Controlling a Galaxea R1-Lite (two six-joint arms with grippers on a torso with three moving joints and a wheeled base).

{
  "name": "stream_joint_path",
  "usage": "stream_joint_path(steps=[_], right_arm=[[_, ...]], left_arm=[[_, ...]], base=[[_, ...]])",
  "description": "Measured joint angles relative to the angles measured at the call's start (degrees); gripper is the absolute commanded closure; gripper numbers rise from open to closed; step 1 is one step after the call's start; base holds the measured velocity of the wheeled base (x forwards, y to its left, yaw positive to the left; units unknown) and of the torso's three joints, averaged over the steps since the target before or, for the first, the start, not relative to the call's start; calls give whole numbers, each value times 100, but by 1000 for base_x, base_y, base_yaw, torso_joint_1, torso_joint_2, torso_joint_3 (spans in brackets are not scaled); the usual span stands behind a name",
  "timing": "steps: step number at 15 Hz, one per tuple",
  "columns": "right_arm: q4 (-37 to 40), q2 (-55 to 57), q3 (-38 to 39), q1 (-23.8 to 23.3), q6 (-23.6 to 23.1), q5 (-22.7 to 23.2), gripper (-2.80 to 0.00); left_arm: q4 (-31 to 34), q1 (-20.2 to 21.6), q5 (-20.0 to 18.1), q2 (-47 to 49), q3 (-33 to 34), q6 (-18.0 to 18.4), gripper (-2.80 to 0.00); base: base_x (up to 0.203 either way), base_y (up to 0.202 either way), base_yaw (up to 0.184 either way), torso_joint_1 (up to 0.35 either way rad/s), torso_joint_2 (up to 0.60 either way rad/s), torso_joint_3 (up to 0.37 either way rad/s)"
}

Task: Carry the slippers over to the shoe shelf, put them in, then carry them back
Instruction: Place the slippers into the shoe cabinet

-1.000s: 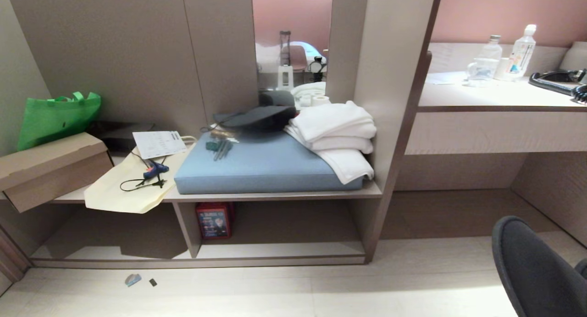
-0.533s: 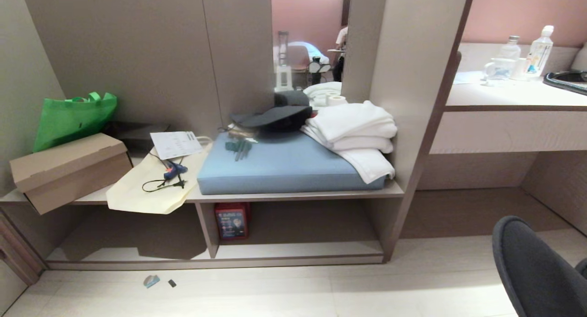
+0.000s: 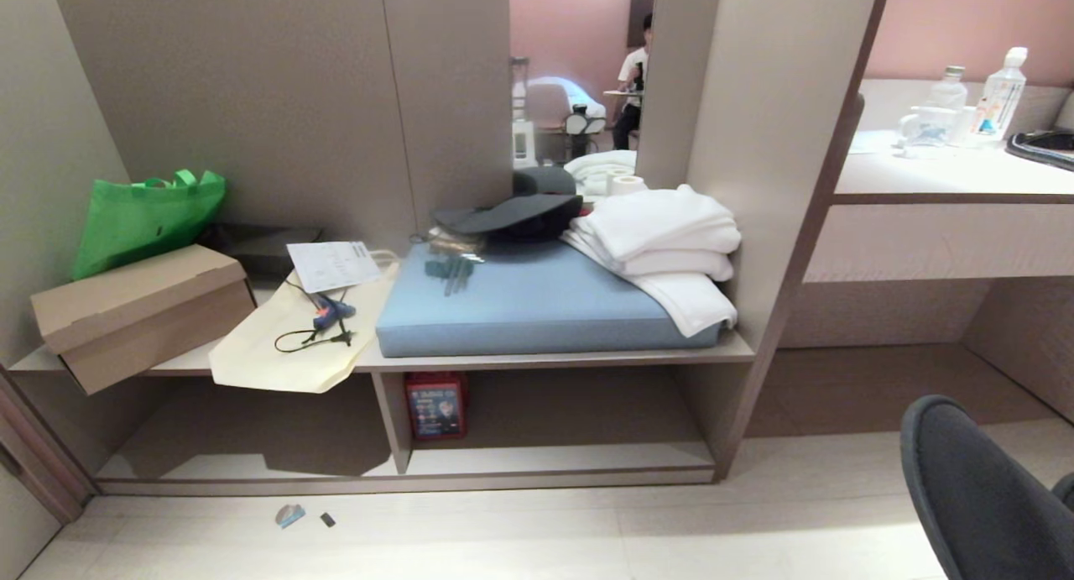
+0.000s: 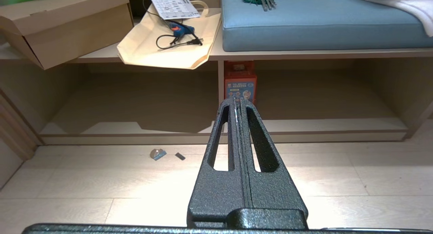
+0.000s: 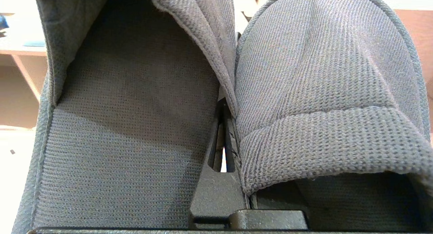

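Though only partly seen from above — slippers (image 5: 324,91) pinched in right claw (image 5: 226,119).

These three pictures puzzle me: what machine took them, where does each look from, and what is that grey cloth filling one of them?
They come from a wheeled robot with two arms. One camera sits on its head, facing a built-in unit with a low shoe shelf at the bottom. Above it lie a blue cushion, white towels, a cardboard box and a green bag. The other two cameras sit on the wrists, behind the fingers. The left gripper is shut and empty, pointing toward the shelf. The grey cloth is the slippers: the right gripper is shut on their edges, so they fill that camera's view. Neither arm shows in the head view.
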Motion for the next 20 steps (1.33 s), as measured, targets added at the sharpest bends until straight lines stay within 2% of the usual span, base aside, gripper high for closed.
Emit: stream_joint_path(steps=[20], right_arm=[[2,0,0,-7,-3,0,0]], left_arm=[[0,-7,0,0,0,-1,0]], base=[[0,0,0,0,0,0]])
